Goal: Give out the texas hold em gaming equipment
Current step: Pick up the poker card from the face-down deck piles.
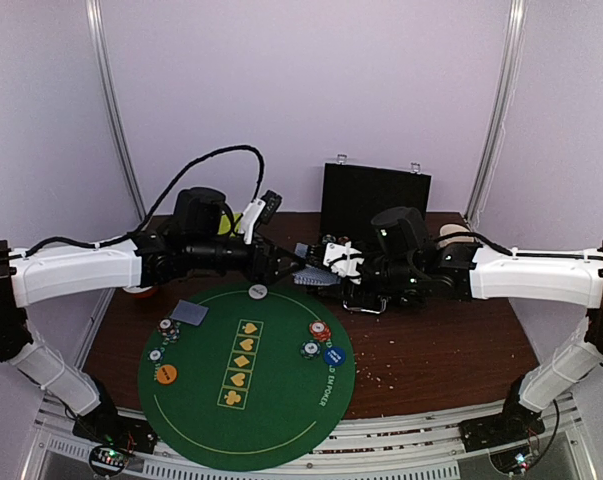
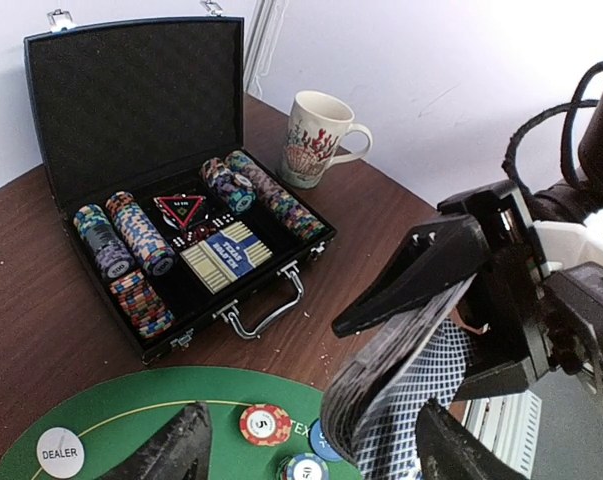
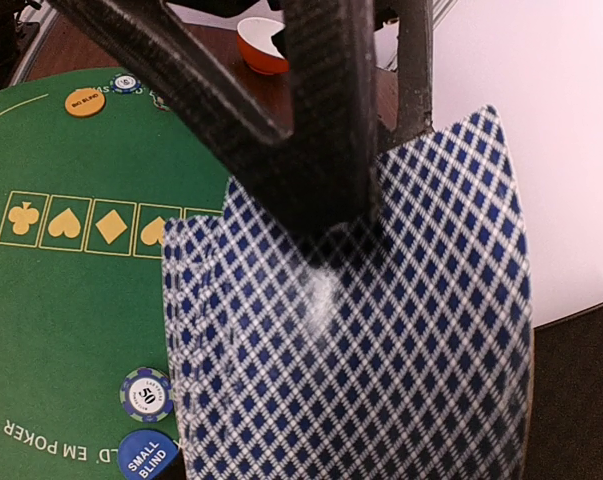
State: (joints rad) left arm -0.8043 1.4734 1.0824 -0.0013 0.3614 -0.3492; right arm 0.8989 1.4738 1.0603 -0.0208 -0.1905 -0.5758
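My right gripper (image 1: 317,276) is shut on a deck of blue-checked playing cards (image 3: 361,350), held above the far edge of the round green mat (image 1: 281,420). The cards' edges are fanned (image 2: 391,370). My left gripper (image 2: 311,445) stands open facing the deck, which lies close to its right finger (image 2: 451,450); a dark finger rests over the top card in the right wrist view. On the mat lie one card (image 1: 189,312), a white dealer button (image 1: 258,291), an orange disc (image 1: 166,373), a blue disc (image 1: 332,355) and poker chips (image 1: 320,330).
An open black case (image 2: 131,110) with rows of chips and a boxed deck stands on the brown table behind the mat. A patterned mug (image 2: 316,140) sits to its right. An orange-and-white bowl (image 3: 263,45) stands off the mat's left side.
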